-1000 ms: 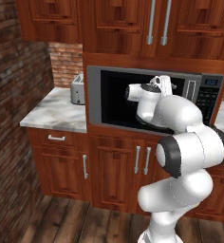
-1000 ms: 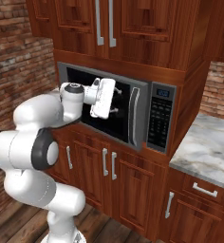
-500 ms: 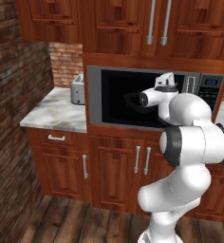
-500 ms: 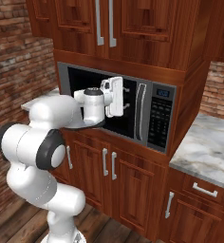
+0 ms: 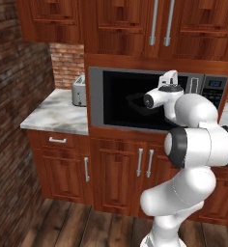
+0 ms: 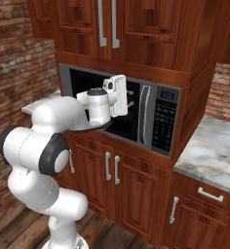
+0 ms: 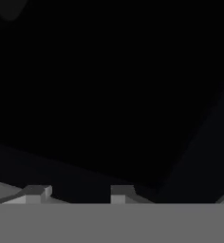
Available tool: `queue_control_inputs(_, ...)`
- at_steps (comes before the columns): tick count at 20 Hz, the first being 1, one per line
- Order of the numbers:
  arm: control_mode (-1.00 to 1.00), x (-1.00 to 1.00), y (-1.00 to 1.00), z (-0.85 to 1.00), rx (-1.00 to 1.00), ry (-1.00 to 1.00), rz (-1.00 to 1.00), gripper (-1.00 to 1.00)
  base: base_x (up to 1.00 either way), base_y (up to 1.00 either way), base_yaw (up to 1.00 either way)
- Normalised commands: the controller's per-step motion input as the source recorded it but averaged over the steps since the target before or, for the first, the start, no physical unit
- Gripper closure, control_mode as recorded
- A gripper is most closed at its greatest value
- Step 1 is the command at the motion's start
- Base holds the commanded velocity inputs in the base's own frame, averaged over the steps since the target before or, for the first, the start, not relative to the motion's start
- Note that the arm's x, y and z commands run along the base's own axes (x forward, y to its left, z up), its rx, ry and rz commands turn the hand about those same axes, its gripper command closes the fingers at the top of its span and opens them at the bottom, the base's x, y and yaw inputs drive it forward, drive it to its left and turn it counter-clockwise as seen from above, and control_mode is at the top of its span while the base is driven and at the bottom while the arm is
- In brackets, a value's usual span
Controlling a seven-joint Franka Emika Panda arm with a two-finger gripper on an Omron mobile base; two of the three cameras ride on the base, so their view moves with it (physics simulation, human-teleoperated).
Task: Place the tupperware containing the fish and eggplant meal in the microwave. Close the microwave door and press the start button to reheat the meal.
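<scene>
The microwave (image 5: 154, 99) is built in under the wooden cabinets. The microwave door (image 6: 136, 121) lies flush and looks shut, its vertical silver handle (image 6: 145, 115) beside the black keypad strip (image 6: 163, 121). Through the black glass I make out a dim rectangular tray outline, the tupperware (image 5: 136, 103); the meal in it is too dark to tell. My gripper (image 6: 129, 98) points at the door glass just left of the handle. In the hand view the gripper (image 7: 78, 193) faces dark glass, its two fingertips (image 7: 35, 192) apart with nothing between them.
A small silver toaster (image 5: 78, 90) stands on the marble counter (image 5: 53, 113) left of the microwave. Another marble counter (image 6: 214, 155) runs to the right. Wooden cabinets with metal handles (image 5: 160, 21) hang overhead, and brick wall (image 5: 14, 72) closes the left side.
The hand has swung right across the door window toward the handle, and its fingers have drawn closer together.
</scene>
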Motion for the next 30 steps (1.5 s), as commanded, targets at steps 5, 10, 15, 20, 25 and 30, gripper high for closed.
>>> queue_control_inputs(5, -1.0, 0.25, 0.05, -0.07, 0.0, 0.0, 0.0, -1.0, 0.0, 0.0, 0.0)
queue_control_inputs(10, -1.0, -0.66, 0.35, 0.07, 0.0, 0.0, 0.01, -1.0, 0.0, 0.0, 0.0)
queue_control_inputs(15, -1.0, -0.98, 0.49, 0.25, 0.02, 0.05, 0.02, -1.0, 0.0, 0.0, 0.0)
queue_control_inputs(20, -1.0, -0.89, 0.17, 0.41, 0.25, 0.03, 0.03, -1.0, 0.0, 0.0, 0.0)
queue_control_inputs(25, -1.0, -0.87, -0.23, 0.2, 0.48, 0.0, 0.09, -1.0, 0.0, 0.0, 0.0)
queue_control_inputs(30, -1.0, -0.89, -0.63, -0.08, 0.55, -0.01, 0.13, -1.0, 0.0, 0.0, 0.0)
